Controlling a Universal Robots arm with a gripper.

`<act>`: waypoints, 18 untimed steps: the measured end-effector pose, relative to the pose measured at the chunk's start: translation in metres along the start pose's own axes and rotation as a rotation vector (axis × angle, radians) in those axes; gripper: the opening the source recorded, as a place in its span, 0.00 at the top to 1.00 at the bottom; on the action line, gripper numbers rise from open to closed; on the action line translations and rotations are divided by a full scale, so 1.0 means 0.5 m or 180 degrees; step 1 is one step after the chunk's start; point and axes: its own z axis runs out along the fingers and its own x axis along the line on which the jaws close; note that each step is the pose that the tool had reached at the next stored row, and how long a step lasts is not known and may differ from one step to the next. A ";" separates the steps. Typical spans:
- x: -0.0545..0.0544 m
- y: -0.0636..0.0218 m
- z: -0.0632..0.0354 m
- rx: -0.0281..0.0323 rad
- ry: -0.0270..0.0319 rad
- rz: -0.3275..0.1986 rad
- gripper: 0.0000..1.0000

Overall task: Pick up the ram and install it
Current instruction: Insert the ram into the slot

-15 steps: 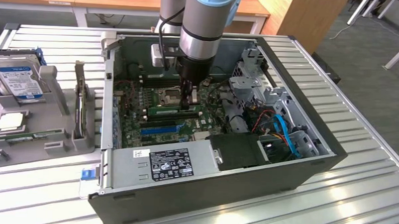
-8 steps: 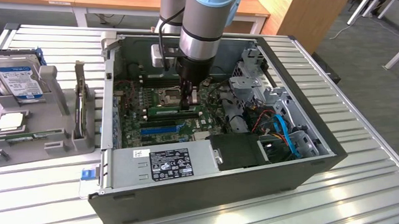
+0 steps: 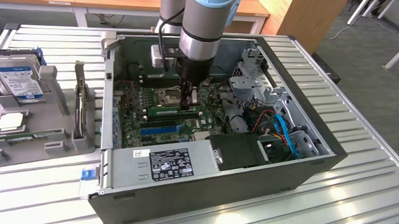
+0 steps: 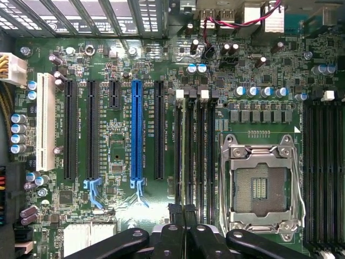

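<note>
Closest to the wrist camera, the gripper (image 4: 182,209) is closed, apparently pinching the ram (image 3: 167,112), which stands on edge on the motherboard (image 4: 116,154) just beside the processor socket (image 4: 262,186).

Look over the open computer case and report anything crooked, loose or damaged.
Nothing looks damaged or spilled. The ram stands upright in line with the memory slots, held by the gripper. One thing stands out: the processor socket is empty, its contacts bare.
</note>
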 end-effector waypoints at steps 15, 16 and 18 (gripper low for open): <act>0.001 0.000 0.000 -0.0001 -0.0009 -0.0010 0.89; 0.001 0.000 0.000 -0.0001 -0.0009 -0.0012 0.89; 0.001 0.000 0.000 -0.0001 -0.0009 -0.0016 0.89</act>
